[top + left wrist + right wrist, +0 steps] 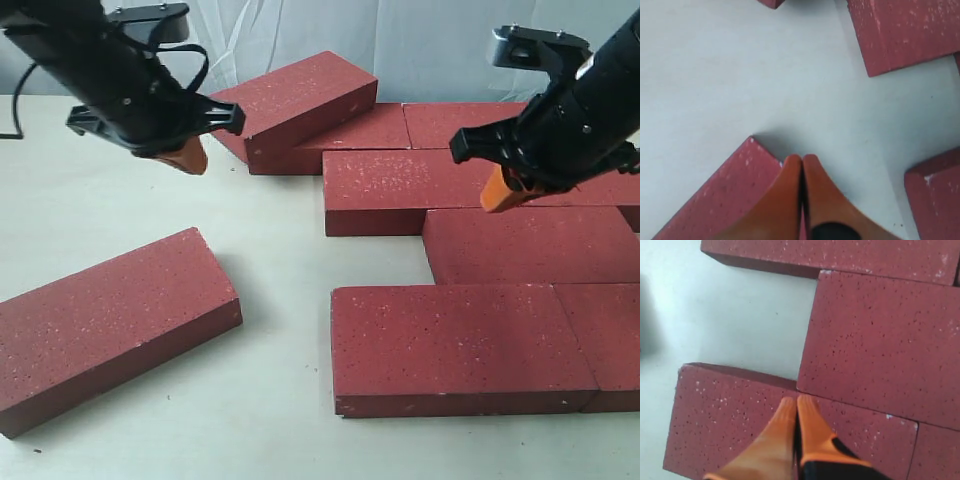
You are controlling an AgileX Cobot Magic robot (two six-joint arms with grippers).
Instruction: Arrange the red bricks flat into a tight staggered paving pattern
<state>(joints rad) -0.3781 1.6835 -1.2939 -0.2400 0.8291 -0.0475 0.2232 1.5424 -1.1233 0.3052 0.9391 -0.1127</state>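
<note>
Several red bricks lie flat in a staggered group on the right, among them a front brick point(460, 345), a middle one point(530, 245) and one behind it point(405, 190). One brick point(300, 98) leans tilted on another point(345, 138) at the back. A loose brick point(110, 325) lies at an angle at the front left. My left gripper point(190, 157) hovers shut and empty left of the tilted brick; in the left wrist view its tip point(802, 160) is over a brick corner point(725, 200). My right gripper point(498, 192) is shut and empty above the group, its tip point(796, 401) over a brick point(735, 415) beside a seam.
The pale tabletop point(150, 210) shows between the loose brick and the group. A white curtain point(420, 40) hangs behind. A black cable point(18, 100) runs at the far left. More bricks point(612, 340) reach the right edge of the exterior view.
</note>
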